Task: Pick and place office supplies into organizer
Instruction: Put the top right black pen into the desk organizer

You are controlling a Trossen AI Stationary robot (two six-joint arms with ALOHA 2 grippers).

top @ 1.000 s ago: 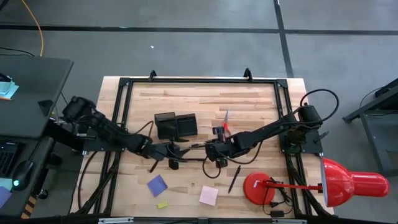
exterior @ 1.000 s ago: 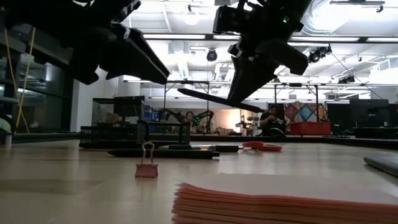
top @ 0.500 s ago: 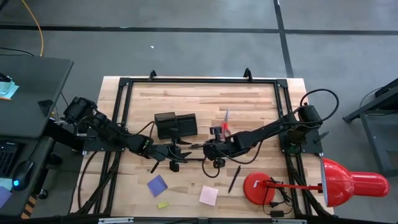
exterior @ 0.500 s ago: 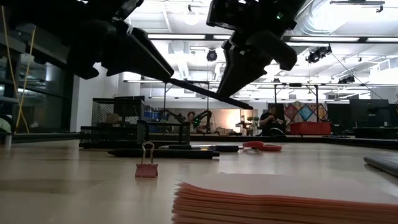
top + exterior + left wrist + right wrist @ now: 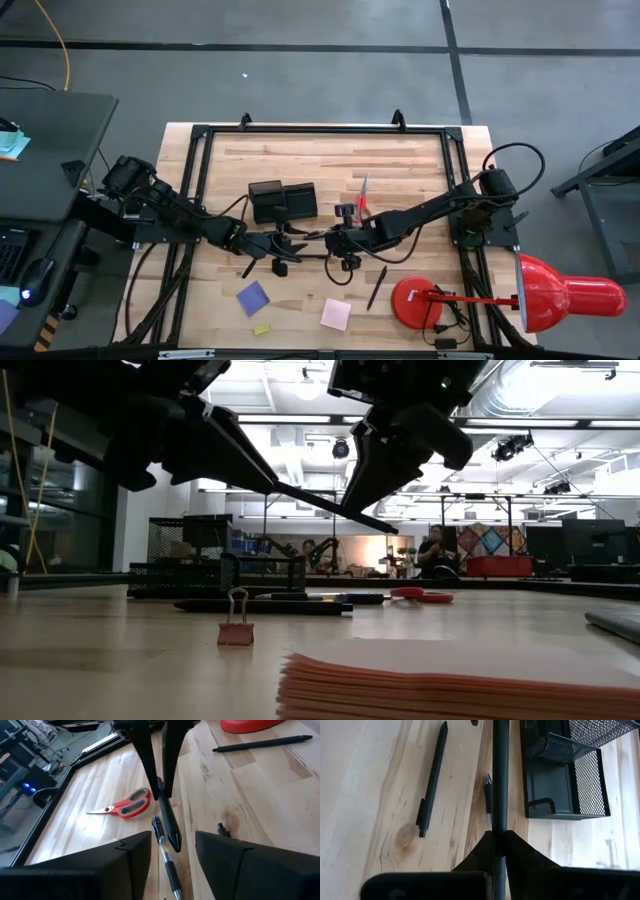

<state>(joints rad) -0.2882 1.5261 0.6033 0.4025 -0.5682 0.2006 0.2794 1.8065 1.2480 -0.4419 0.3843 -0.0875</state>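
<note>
The left tool (image 5: 278, 243) hangs released above the desk (image 5: 420, 170), its two fingers spread to either side of the pen (image 5: 166, 815) that points at it. The right tool (image 5: 340, 240) is clenched on that pen's far end, so the pen's long axis runs straight from tool to tool. The organizer (image 5: 283, 201) lies just behind both, nearer the left tool, which looks better placed to carry the pen there.
</note>
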